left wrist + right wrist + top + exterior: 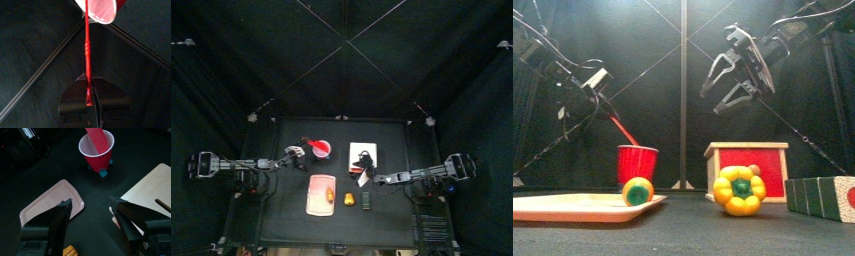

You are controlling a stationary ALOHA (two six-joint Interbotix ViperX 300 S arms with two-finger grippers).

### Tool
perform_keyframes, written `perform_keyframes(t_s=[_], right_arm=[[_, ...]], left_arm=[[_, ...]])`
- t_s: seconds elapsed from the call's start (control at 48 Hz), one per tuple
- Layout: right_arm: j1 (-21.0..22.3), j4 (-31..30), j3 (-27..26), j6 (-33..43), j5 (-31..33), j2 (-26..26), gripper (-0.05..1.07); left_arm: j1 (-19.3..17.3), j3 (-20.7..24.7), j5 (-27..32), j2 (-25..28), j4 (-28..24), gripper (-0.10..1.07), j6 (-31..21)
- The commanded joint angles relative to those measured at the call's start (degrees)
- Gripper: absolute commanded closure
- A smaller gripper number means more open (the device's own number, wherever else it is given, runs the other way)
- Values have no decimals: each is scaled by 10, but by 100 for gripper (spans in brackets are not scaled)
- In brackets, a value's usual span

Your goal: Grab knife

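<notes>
Above red cup (636,163): left gripper (89,102) pinching knife (87,55) (red handle).

The top view looks down at a slant from high up, the table (338,190) small at centre. The front view looks level across it, close. Each wrist view looks along its own jaws. All four share the red cup (322,150).

Black curtains (251,60) all around the small black table (285,200), hung on thin poles (683,90) crossing behind it. Dim above the table, no window in sight.
</notes>
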State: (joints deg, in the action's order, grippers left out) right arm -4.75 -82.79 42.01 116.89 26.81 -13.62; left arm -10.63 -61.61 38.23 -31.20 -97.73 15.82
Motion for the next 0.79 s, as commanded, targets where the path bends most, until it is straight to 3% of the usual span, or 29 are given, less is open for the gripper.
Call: perform_keyframes(t_s=[0.0, 0.312, 0.479, 0.583, 0.771], right_arm=[[3, -2, -5, 2, 0, -7, 10], [2, -2, -6, 2, 1, -6, 10], [2, -1, -5, 2, 1, -6, 10], [2, -1, -5, 2, 1, -7, 10], [2, -2, -5, 2, 1, -6, 10]], left_arm=[[1, -4, 8, -28, 0, 66, -1], [0, -26, 8, -101, 45, 66, -4], [4, -18, 1, -114, 110, 67, -11], [6, -2, -8, -114, 199, 67, -49], [9, 46, -67, -115, 415, 67, -134]])
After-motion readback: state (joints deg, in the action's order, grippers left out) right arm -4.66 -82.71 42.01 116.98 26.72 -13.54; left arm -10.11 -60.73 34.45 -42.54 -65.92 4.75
